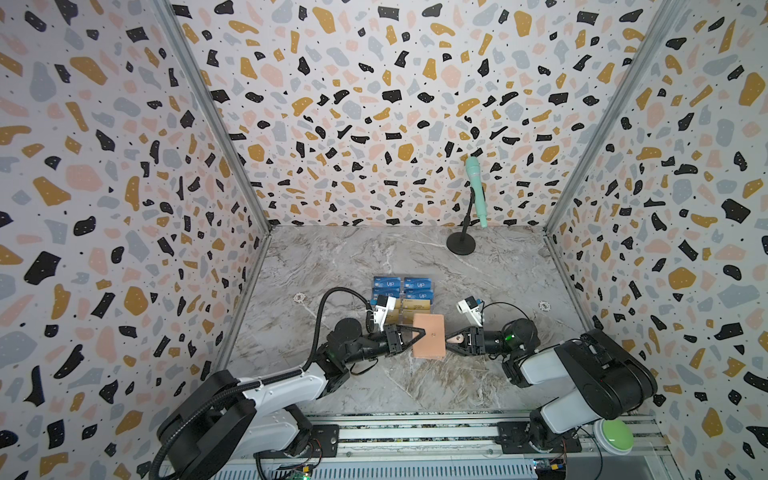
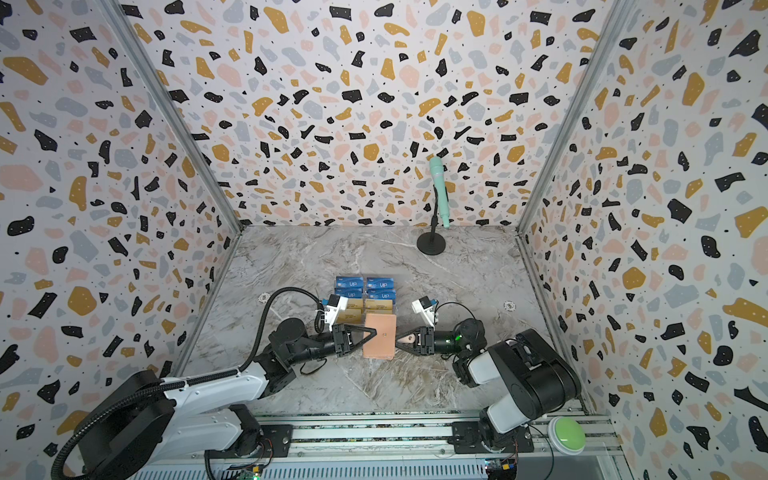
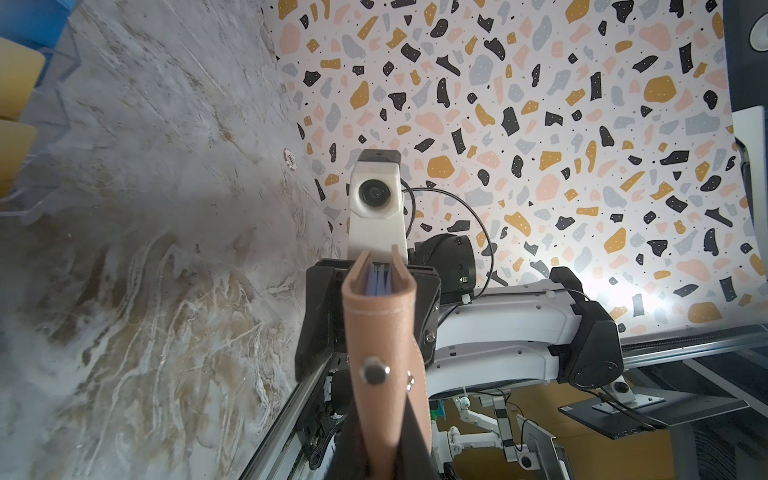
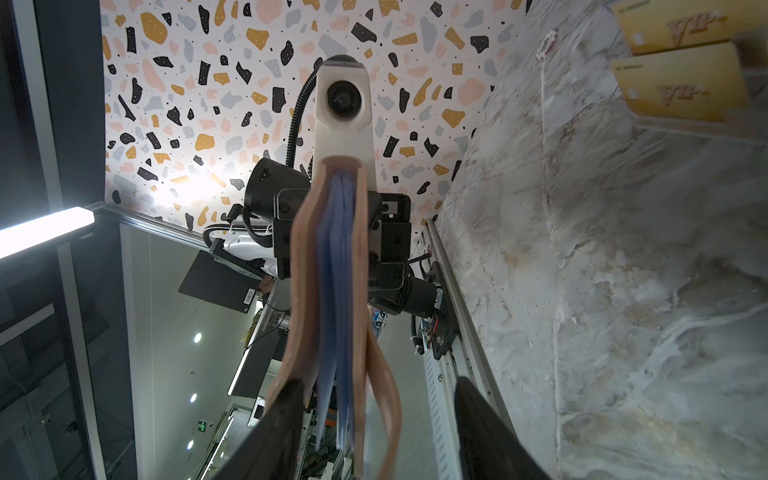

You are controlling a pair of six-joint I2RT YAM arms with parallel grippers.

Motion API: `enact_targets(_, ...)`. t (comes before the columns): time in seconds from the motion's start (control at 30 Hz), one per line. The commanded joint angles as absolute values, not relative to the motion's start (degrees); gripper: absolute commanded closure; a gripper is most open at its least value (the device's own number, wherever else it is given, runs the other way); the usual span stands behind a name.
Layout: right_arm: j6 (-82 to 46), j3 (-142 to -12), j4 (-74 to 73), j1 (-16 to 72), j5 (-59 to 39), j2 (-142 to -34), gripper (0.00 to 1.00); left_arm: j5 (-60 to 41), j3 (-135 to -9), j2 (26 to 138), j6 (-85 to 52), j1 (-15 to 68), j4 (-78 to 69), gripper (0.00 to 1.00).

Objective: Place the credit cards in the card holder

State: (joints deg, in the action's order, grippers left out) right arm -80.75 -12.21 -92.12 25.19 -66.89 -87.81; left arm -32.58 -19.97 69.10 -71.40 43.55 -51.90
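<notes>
The salmon-pink card holder (image 1: 429,336) (image 2: 379,336) hangs above the table between both arms. My left gripper (image 1: 419,332) (image 3: 384,457) is shut on its spine edge, near the snap stud. In the left wrist view the card holder (image 3: 380,332) stands on edge, covers slightly parted. My right gripper (image 1: 451,341) (image 4: 374,440) is open around the opposite edge. One of its fingers (image 4: 270,432) lies against a cover; the other stands well clear of the loose tab. Bluish sleeves show inside the card holder (image 4: 332,270). Blue VIP credit cards (image 1: 388,284) and gold credit cards (image 4: 681,91) sit in a clear tiered stand behind.
A mint microphone (image 1: 474,187) on a black stand (image 1: 461,243) rises at the back right. Two small round markers (image 1: 299,297) (image 1: 544,306) lie on the marble table. A green button (image 1: 615,434) sits on the front rail. Patterned walls enclose three sides.
</notes>
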Motion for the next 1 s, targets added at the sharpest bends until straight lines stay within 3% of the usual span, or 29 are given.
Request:
enact_targets(0.0,-80.2,-14.4,-107.4,26.6,-67.5,-88.8,0.43,-33.9,-20.0,68.2,-70.7,43.6,-53.7,1.0)
enact_targets(0.23,-80.3,-15.5,-107.4,27.1,-67.8,-89.3,0.43,-34.0,-19.9,68.5,-70.7,43.6,-53.7,1.0)
enact_targets(0.6,-80.8,-16.4,-107.4,28.5,-67.6,-89.1,0.64,-33.8,-20.3,69.4,-70.5,43.5,-53.7,1.0)
enact_targets(0.73,-81.5,-16.7,-107.4,28.6,-67.6,-88.5,0.81,-33.8,-20.5,69.7,-70.3,43.5,-53.3,1.0)
enact_targets(0.97,-81.6,-17.0,-107.4,28.7,-67.6,-88.4,0.94,-32.3,-22.5,69.0,-69.2,43.5,-48.4,0.99)
